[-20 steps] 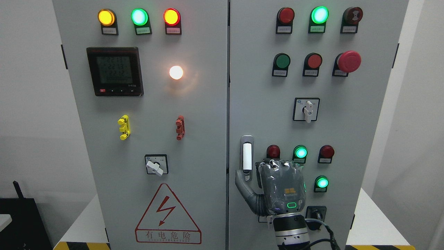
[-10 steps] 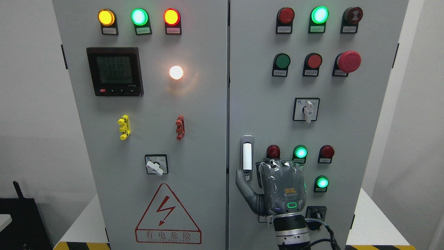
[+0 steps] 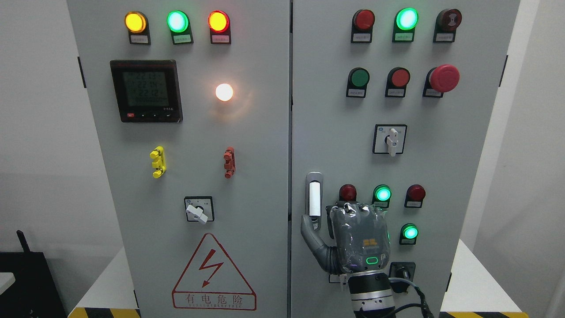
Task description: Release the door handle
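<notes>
The door handle [image 3: 314, 198], a white lever in a grey recessed plate, stands upright at the left edge of the right cabinet door [image 3: 335, 132], which lies flush with the left door. My right hand [image 3: 348, 221] comes up from the bottom edge, its back toward me, just right of and below the handle. Its thumb [image 3: 309, 232] stretches left and overlaps the plate's lower end. The other fingers bend loosely forward toward the panel, beside the lever and not around it. Nothing is held. The left arm is out of view.
Around the hand are red and green lamps [image 3: 382, 194], a green lamp [image 3: 410, 232] and a black switch [image 3: 401, 271] behind the wrist cable. A rotary selector [image 3: 390, 139] and red mushroom button [image 3: 444, 78] sit higher. The left door [image 3: 247, 176] carries a meter and a warning triangle.
The right hand has barely moved, its thumb still overlapping the handle plate. The door and handle have not moved.
</notes>
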